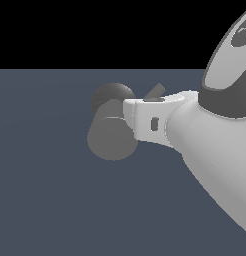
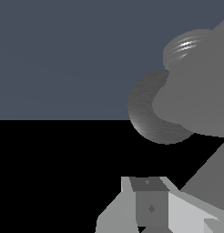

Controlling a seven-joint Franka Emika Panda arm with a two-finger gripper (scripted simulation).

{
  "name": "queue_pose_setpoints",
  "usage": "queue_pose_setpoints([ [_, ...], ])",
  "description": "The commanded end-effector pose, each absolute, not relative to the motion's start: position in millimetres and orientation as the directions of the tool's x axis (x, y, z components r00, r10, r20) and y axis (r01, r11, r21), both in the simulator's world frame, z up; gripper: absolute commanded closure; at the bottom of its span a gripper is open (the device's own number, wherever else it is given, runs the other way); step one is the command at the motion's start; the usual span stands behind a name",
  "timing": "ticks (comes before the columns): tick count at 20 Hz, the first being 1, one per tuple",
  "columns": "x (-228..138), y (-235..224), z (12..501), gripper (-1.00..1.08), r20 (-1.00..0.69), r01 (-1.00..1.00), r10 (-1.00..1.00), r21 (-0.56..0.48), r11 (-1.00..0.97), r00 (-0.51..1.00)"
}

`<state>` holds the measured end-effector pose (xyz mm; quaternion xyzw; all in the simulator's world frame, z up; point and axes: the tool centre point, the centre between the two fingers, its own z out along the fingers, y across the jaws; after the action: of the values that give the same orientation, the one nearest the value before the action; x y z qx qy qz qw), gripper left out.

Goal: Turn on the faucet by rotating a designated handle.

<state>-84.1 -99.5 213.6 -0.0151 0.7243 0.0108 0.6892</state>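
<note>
In the exterior view, going from left to right, the first thing is the faucet point(image 1: 111, 137), a fat grey tube lying on the dark floor with a round dark knob point(image 1: 112, 96) behind it. Right next to it, touching its side, is the white gripper point(image 1: 131, 120) on the end of the big white arm point(image 1: 215, 145). A thin grey handle point(image 1: 156, 91) pokes up just behind the gripper. I cannot tell if the gripper is wide or narrow, because its fingers are hidden. In the wrist view the faucet point(image 2: 196, 100) fills one side, very close. The gripper could push the fat tube and miss the thin handle, and then the faucet would not turn on.
</note>
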Motion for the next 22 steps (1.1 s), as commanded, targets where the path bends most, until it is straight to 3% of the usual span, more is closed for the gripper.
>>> queue_pose_setpoints([
  [1,-79.2,-89.4,232.1,1.08,-1.0,-0.048,-0.007,-0.006,0.999,-0.011],
  [10,-79.2,-75.4,251.9,1.08,-1.0,-0.05,-0.008,-0.008,0.999,-0.001],
  [11,-83.4,-86.1,231.9,1.08,-0.999,-0.034,-0.01,-0.008,0.999,-0.048],
  [22,-82.5,-53.0,255.7,1.08,-1.0,-0.042,-0.009,-0.008,0.999,-0.026],
])
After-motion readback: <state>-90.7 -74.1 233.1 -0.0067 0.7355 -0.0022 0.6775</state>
